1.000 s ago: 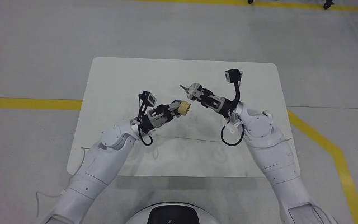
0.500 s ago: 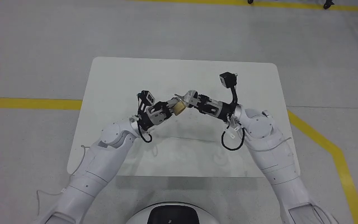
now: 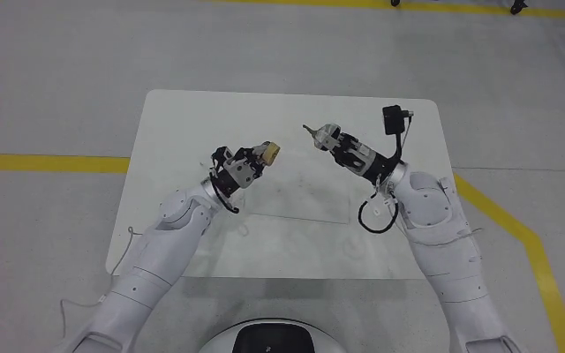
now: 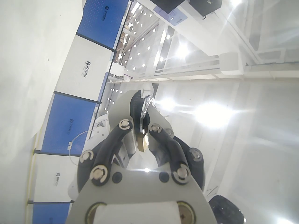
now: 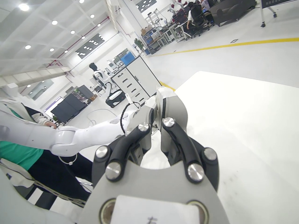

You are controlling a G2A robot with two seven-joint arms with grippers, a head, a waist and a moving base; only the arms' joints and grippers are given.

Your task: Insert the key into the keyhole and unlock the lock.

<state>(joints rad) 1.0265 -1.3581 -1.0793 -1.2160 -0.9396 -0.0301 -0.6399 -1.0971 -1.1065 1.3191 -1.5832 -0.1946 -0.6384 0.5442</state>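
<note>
In the top view my left gripper (image 3: 258, 153) is shut on a small brass padlock (image 3: 271, 152) and holds it above the middle of the white table (image 3: 371, 238). The left wrist view shows the lock's brass body (image 4: 142, 143) and silver shackle (image 4: 146, 102) pinched between the fingers (image 4: 121, 108). My right gripper (image 3: 327, 138) is shut on the key (image 3: 309, 131), whose thin blade points toward the lock across a small gap. In the right wrist view the key's taped head (image 5: 158, 99) sits between the pads.
Both grippers hover over the table's middle, with bare tabletop around and below them. A yellow floor line (image 3: 53, 163) runs past the table's left side. My left arm (image 5: 81, 136) stretches off beyond the right gripper in the right wrist view.
Half a second ago the key tip met the lock over the table's middle. Since then the grippers have drawn apart, the lock going left and the key right and toward the far edge.
</note>
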